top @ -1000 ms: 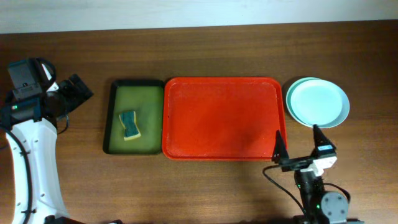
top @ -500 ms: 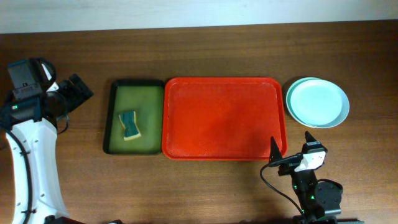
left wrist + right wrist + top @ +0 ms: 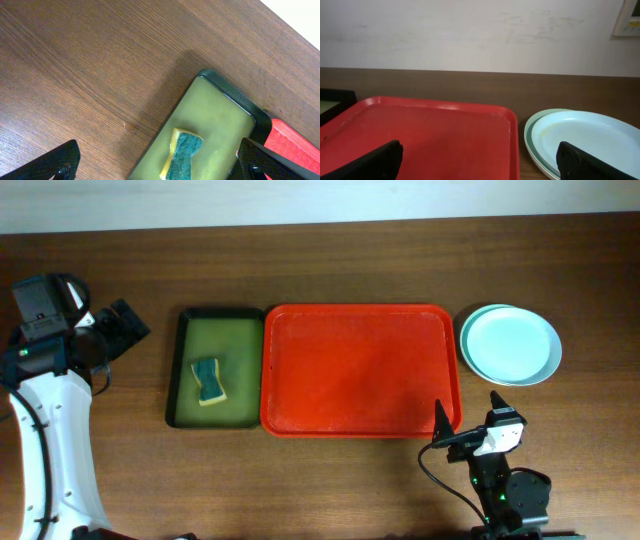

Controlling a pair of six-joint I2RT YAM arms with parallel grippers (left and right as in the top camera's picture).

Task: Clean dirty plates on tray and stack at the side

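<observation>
The red tray (image 3: 360,370) lies flat at the middle of the wooden table (image 3: 330,260) and serves as the reference for all positions below. The dirty plates (image 3: 510,345) are off the tray, stacked on the table just beside its right short edge, toward the far right corner. A pale blue plate (image 3: 590,137) lies on top, and a mint-green plate (image 3: 532,137) lies beneath it with only its rim showing on the side facing the tray. A dark green basin (image 3: 215,368) lies along the tray's left short edge, just beside it or touching it; the views do not settle which. A blue-and-yellow sponge (image 3: 208,381) lies in the basin, in the half away from the tray. The right gripper (image 3: 468,420) hangs at the tray's near right corner, just off the near edge and facing across the tray toward the far wall. Its jaws are spread fully wide, both fingers (image 3: 375,160) stand apart in the wrist view, and nothing is between them. The left gripper (image 3: 159,165) is well to the left of the tray, beyond the basin and above bare table. Its jaws are likewise spread fully wide, its fingers (image 3: 52,164) are clear of all objects, and it holds nothing.
</observation>
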